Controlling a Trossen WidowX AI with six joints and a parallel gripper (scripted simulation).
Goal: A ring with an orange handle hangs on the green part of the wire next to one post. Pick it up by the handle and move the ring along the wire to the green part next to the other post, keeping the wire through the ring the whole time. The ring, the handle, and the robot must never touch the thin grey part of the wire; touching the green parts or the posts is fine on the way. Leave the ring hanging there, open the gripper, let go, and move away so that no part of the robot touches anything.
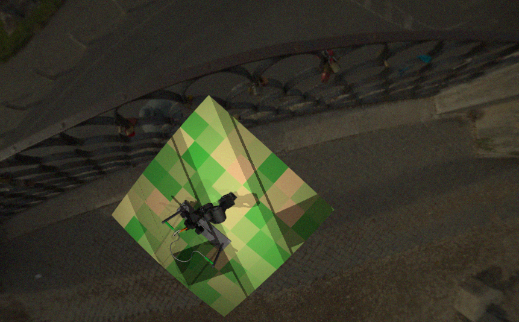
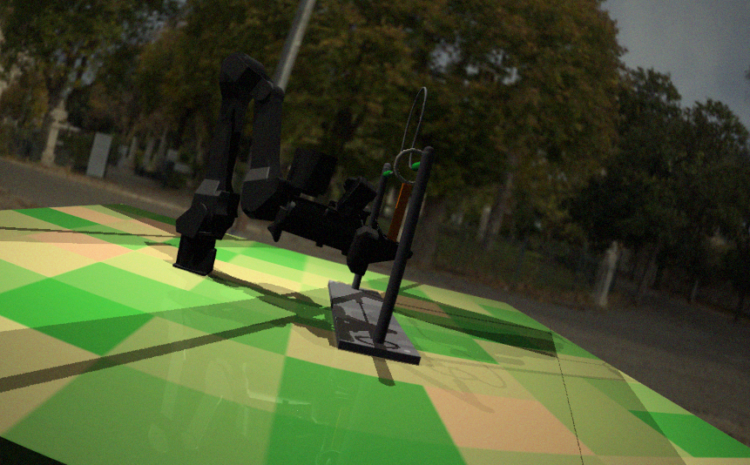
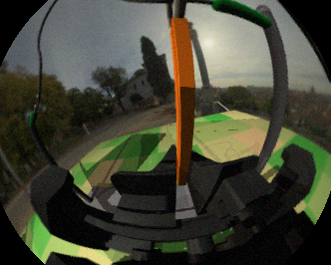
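Note:
The orange handle (image 1: 184, 229) (image 2: 402, 209) (image 3: 183, 75) stands nearly upright below its ring (image 1: 176, 233) (image 2: 395, 166) (image 3: 178, 9). My gripper (image 1: 189, 227) (image 2: 392, 242) (image 3: 175, 147) is shut on the handle's lower part. The ring is around the wire (image 1: 170, 249) (image 2: 423, 106), just past the inner end of the green part (image 1: 169, 225) (image 2: 415, 165) (image 3: 240, 12) by the near post (image 1: 171, 216) (image 2: 403, 248) (image 3: 279, 85). The grey stretch passes through it; contact cannot be told. The other green part (image 1: 209, 260) (image 2: 387, 173) (image 3: 32, 119) is by the far post (image 1: 217, 254) (image 2: 377, 198).
The grey base plate (image 1: 219, 237) (image 2: 377, 340) carries both posts below the gripper. The grey wire bends outward in plan and rises in a tall loop between the green parts. The robot's base (image 2: 195, 253) stands on the green and tan checkered table top (image 1: 261, 224) (image 2: 210, 404).

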